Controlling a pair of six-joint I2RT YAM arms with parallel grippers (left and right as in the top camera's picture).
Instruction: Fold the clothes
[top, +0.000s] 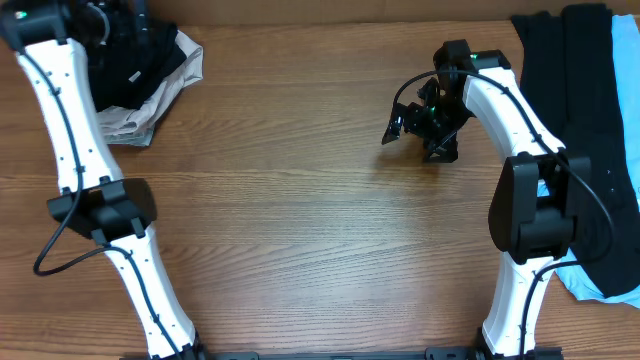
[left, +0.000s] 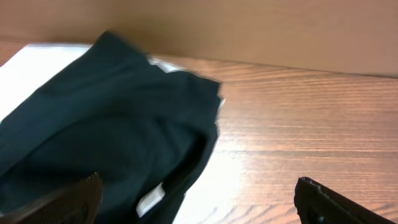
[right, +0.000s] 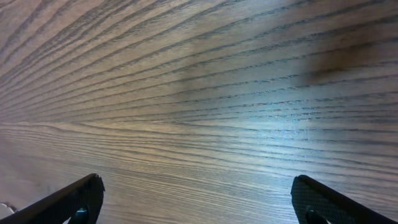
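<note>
A crumpled black garment (top: 140, 62) lies on a pale beige one (top: 150, 112) at the table's far left corner. In the left wrist view the black garment (left: 118, 124) shows a small white label (left: 151, 199) and rests on the pale cloth (left: 37, 68). My left gripper (top: 118, 30) hovers over this pile, its jaws (left: 196, 211) wide open and empty. More black garments (top: 570, 90) lie stacked over a light-blue one (top: 625, 110) along the right edge. My right gripper (top: 415, 135) is open and empty over bare wood (right: 199, 112), left of that stack.
The wooden table (top: 300, 200) runs between the two piles. A brown wall (left: 249, 31) rises right behind the left pile. The right arm's elbow partly covers the right stack. A black cable (top: 60, 250) loops by the left arm.
</note>
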